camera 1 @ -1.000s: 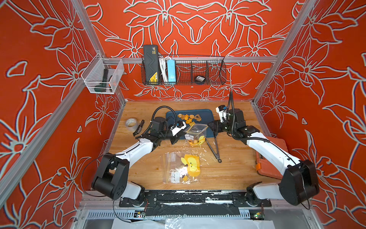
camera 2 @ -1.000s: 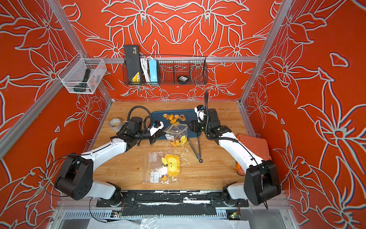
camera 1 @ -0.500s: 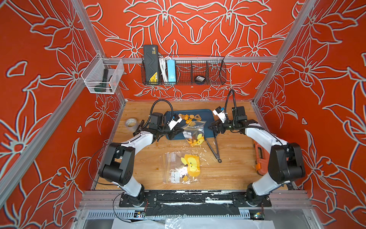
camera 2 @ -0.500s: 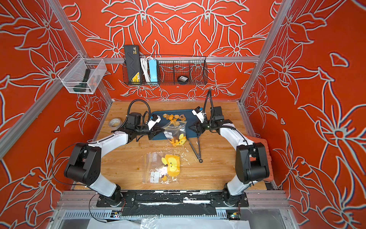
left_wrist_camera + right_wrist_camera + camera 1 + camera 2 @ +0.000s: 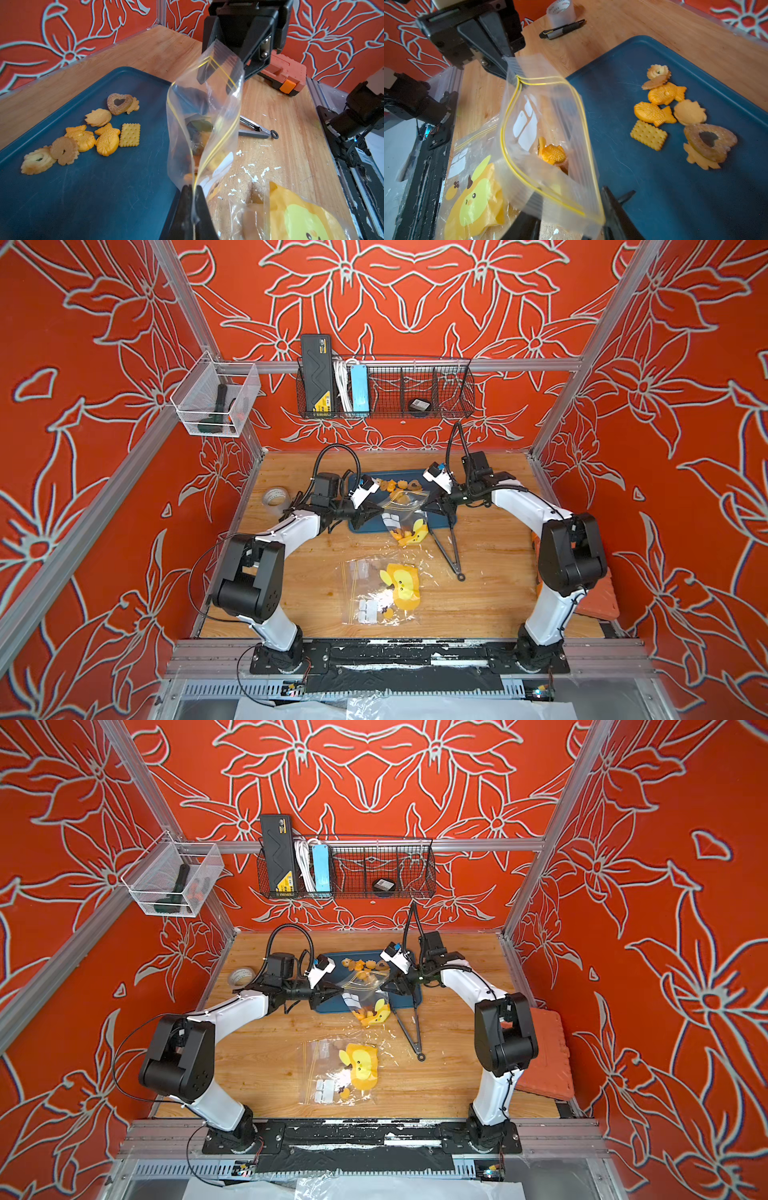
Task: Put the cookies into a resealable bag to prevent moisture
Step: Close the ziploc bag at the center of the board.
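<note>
walls (image 5: 415, 302): orange floral print | table (image 5: 490, 593): light wood | frame (image 5: 519, 364): aluminium

Premises: a robotics test cell, not a domestic room. Evidence:
- a silver aluminium profile frame (image 5: 519, 364) enclosing red wall panels printed with white flower outlines (image 5: 415, 290);
- a wooden desk (image 5: 498, 585);
- a white-and-black left robot arm (image 5: 291, 526) and matching right robot arm (image 5: 523, 502), both bolted to a black base rail (image 5: 395, 653);
- a black wire basket (image 5: 453, 393) holding a blue power strip (image 5: 359, 387).

Left claw (image 5: 192, 189) pinched tightly shut, right claw (image 5: 569, 193) facing it, jaws parted.
</note>
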You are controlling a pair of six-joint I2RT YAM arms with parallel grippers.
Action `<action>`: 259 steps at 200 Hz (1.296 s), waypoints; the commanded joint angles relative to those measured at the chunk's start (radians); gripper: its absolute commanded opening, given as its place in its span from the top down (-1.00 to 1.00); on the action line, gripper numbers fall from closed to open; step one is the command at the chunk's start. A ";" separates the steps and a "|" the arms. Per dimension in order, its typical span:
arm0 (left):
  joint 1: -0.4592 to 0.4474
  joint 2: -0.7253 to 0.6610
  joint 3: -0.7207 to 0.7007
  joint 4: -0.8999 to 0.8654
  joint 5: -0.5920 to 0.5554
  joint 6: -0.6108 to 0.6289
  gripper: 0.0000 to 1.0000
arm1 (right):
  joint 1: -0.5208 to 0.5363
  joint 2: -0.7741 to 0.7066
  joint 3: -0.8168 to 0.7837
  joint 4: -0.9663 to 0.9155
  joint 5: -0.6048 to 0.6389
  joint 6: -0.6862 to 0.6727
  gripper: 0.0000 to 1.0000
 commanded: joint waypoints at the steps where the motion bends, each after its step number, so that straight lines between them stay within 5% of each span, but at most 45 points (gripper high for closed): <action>1: 0.008 0.013 0.020 -0.025 0.024 0.017 1.00 | -0.001 0.008 0.043 -0.059 -0.018 -0.074 0.14; 29: 0.009 0.013 0.021 -0.029 0.023 0.019 1.00 | 0.000 0.012 0.077 -0.105 -0.039 -0.093 0.43; 47: 0.012 0.013 0.023 -0.030 0.022 0.019 1.00 | 0.004 0.019 0.098 -0.144 -0.042 -0.111 1.00; 113: 0.032 -0.020 0.023 -0.029 0.023 0.012 1.00 | 0.005 -0.053 0.048 -0.086 0.025 -0.026 1.00; 186: 0.038 -0.119 -0.015 0.005 0.033 0.019 1.00 | 0.041 -0.439 -0.348 0.242 0.228 0.315 1.00; 259: -0.007 -0.075 -0.011 -0.045 0.090 0.085 1.00 | 0.150 -0.486 -0.399 0.104 0.403 0.262 0.92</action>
